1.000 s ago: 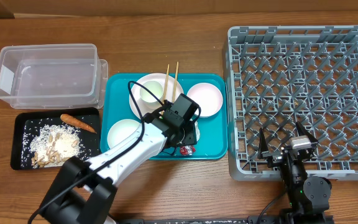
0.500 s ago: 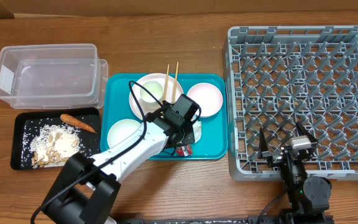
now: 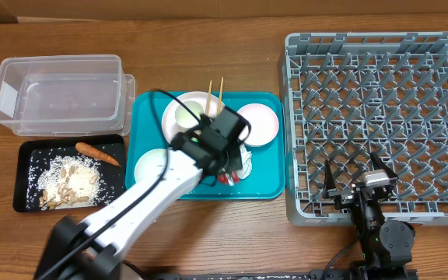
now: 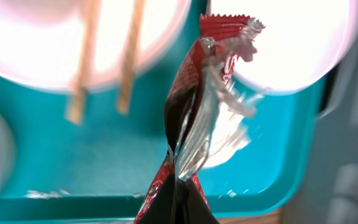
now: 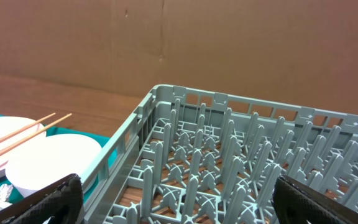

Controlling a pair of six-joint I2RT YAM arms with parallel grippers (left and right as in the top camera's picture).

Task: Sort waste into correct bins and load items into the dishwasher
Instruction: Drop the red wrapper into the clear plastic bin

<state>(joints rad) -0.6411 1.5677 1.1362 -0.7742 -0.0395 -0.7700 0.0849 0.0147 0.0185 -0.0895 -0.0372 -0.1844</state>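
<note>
My left gripper (image 3: pixel 228 158) is shut on the red-and-silver wrapper (image 4: pixel 199 112), which hangs crumpled above the teal tray (image 4: pixel 73 155). In the overhead view the wrapper (image 3: pixel 225 177) peeks out under the gripper. Below lie the chopsticks (image 4: pixel 86 56) on the large plate (image 3: pixel 179 128), with a cup (image 3: pixel 187 114) on it and a bowl (image 3: pixel 261 124) to the right. Another bowl (image 3: pixel 149 165) sits at the tray's left. A carrot (image 3: pixel 96 152) and food scraps (image 3: pixel 72 180) lie in the black tray (image 3: pixel 29 155). My right gripper (image 3: pixel 358 179) stands open over the dish rack's (image 3: pixel 379 109) front edge.
The clear tub (image 3: pixel 61 93) stands at the back left, behind the black tray. Something white and crumpled (image 3: pixel 246 163) lies on the teal tray beside the left gripper. The dish rack (image 5: pixel 229 155) fills the right wrist view, its upright pegs between the open fingers.
The left gripper has shut on the wrapper and lifted it off the teal tray, shifting slightly toward the back. The right arm has not moved.
</note>
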